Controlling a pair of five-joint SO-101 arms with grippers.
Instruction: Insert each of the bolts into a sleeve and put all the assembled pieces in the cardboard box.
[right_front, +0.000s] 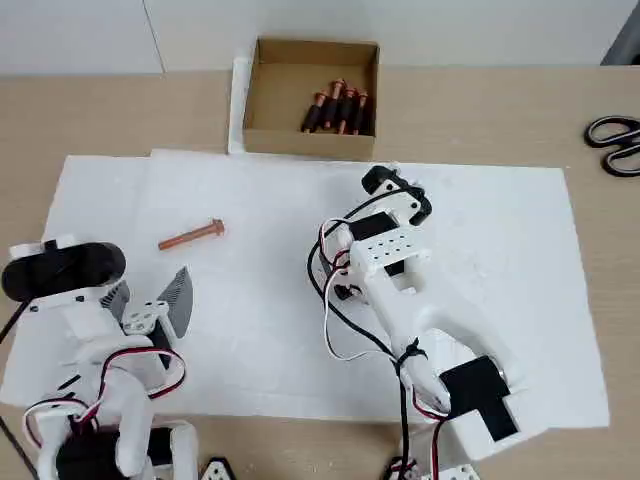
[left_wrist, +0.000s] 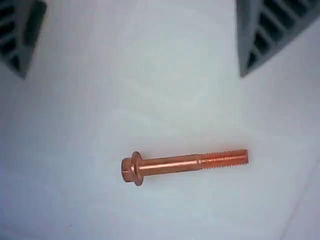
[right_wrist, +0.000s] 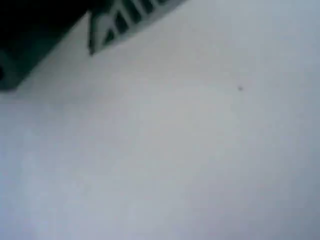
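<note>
A single copper bolt (right_front: 190, 236) lies on the white sheet (right_front: 500, 260), left of centre. In the left wrist view the bolt (left_wrist: 185, 164) rests flat, head to one side and thread to the other. My left gripper (right_front: 150, 296) hovers just short of it, open, with both ribbed fingers (left_wrist: 272, 30) spread wide and nothing between them. The cardboard box (right_front: 262, 95) at the back holds several bolts in black sleeves (right_front: 336, 110). My right arm (right_front: 390, 250) is bent low over the middle of the sheet, its camera close to the bare sheet (right_wrist: 190, 150).
Black scissors (right_front: 615, 143) lie on the wooden table at the far right edge. The sheet covers most of the table in front of the box. Cables loop beside the right arm (right_front: 335, 310).
</note>
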